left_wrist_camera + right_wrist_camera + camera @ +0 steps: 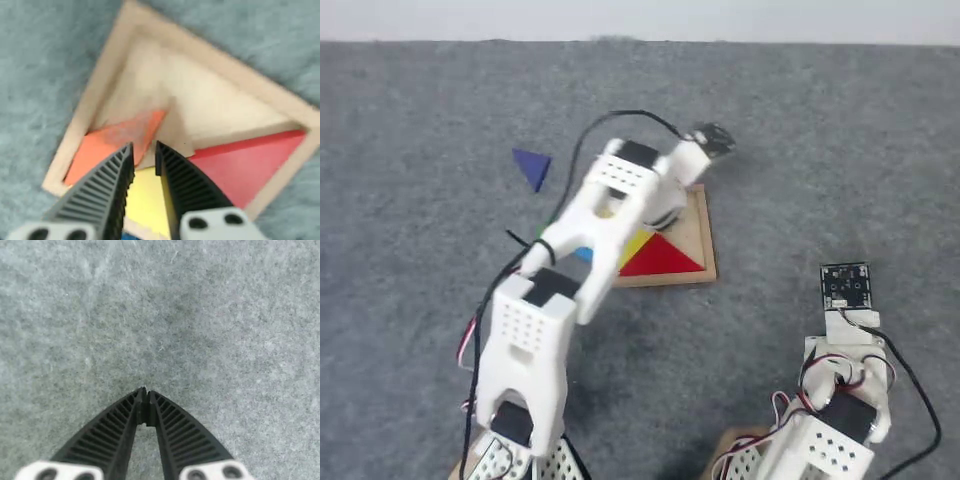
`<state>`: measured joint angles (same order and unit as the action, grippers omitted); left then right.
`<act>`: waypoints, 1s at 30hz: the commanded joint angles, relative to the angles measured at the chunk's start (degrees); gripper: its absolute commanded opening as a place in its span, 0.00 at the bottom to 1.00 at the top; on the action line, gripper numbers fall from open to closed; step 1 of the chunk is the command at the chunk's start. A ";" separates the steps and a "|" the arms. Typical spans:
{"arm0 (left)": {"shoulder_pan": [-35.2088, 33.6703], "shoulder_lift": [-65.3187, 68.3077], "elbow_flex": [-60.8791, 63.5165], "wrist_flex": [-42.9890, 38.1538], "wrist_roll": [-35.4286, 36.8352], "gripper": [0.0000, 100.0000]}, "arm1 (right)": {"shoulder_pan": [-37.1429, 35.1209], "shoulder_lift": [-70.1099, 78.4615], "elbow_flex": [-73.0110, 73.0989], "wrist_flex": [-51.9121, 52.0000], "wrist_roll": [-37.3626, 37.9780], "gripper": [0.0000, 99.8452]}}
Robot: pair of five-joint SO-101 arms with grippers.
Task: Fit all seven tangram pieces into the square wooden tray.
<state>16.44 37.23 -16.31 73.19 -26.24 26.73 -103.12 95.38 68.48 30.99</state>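
The square wooden tray (pixel 200 100) lies under my left gripper (pixel 145 147), whose fingers stand a narrow gap apart with nothing between them. Inside the tray are an orange parallelogram (pixel 110 142), a big red triangle (pixel 245 167) and a yellow piece (pixel 147 202); the rest of its floor is bare wood. From above, my left arm (pixel 620 200) covers much of the tray (pixel 700 235), with the red triangle (pixel 660 257) and yellow piece (pixel 636 243) showing beside it. A dark blue triangle (pixel 532 166) lies loose on the mat. My right gripper (pixel 145 400) is shut over bare mat.
A grey felt mat (pixel 820 130) covers the table. My right arm (pixel 840 400) sits at the near right, well away from the tray. A sliver of light blue (pixel 582 254) peeks out under the left arm at the tray's near edge.
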 commanded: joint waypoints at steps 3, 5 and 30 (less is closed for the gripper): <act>-2.29 -0.70 -2.07 0.44 -1.93 0.07 | -0.57 -0.75 0.97 0.22 0.70 0.01; -2.11 -2.02 -2.07 1.32 -2.20 0.07 | -0.57 -0.75 0.97 0.22 0.70 0.01; 8.00 -18.90 22.55 -23.74 5.27 0.07 | -0.66 -0.75 0.97 0.22 0.70 0.01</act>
<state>24.09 22.11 4.79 54.90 -22.29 26.73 -103.12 95.38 68.48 30.99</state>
